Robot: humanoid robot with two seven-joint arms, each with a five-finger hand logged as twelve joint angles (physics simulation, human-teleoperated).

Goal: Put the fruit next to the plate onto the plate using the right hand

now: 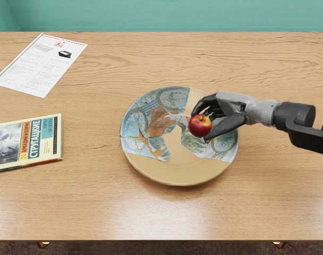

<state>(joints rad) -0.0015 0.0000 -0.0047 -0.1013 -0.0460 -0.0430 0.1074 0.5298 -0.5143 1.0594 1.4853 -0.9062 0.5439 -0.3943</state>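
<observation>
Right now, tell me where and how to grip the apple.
Take the apple across its widest middle, coming from the right as the right hand does, thumb on the near side and fingers on the far side; its round, smooth shape likely offers no better hold.

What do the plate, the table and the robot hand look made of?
Plate: probably glazed ceramic, tan with slight sheen and printed blue-brown pattern. Table: wood or veneer, matte, visible grain. Robot hand, gripping the apple: dark plastic or rubber fingers, grey metal-looking wrist.
</observation>
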